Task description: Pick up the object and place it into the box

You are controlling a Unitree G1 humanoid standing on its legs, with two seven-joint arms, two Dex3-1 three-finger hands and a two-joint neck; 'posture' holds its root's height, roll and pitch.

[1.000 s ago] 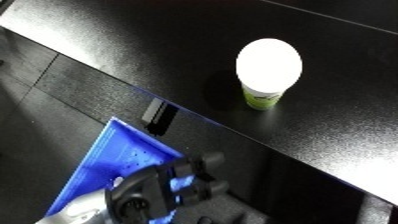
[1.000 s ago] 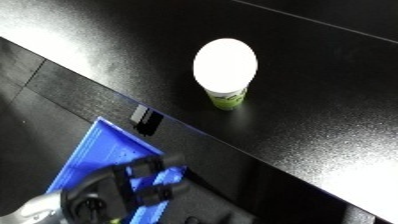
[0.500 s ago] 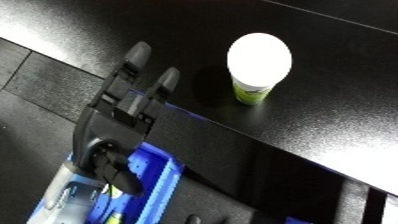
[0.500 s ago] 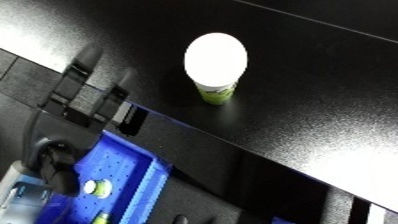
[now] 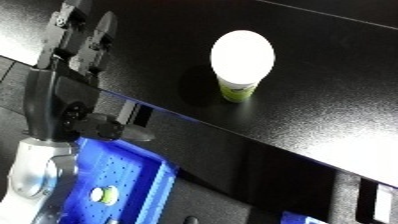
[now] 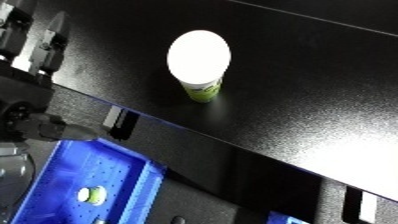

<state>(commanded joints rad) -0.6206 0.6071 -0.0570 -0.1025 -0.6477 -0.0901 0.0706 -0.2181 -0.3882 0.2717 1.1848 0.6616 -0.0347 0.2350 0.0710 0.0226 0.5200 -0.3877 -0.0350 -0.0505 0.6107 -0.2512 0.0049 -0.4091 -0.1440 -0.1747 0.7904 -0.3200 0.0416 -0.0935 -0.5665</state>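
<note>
1. Black tabletop (image 5: 338,90) is filling most of both views, with the blue bin (image 6: 80,170) sitting below its near edge.
2. On it, the cup (image 5: 240,62), white-lidded with a green body, is standing upright and untouched.
3. Well apart from it, the left hand (image 5: 75,45) is reaching over the table, fingers straight, gripping nothing.
4. Grasping, lifting and dropping into the bin are all waiting to be done.

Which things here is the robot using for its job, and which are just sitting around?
For the job:
- white-lidded cup
- blue bin
- left hand, fingers straight, reaching over the table

Just sitting around:
- black table
- small round thing lying in the bin
</note>
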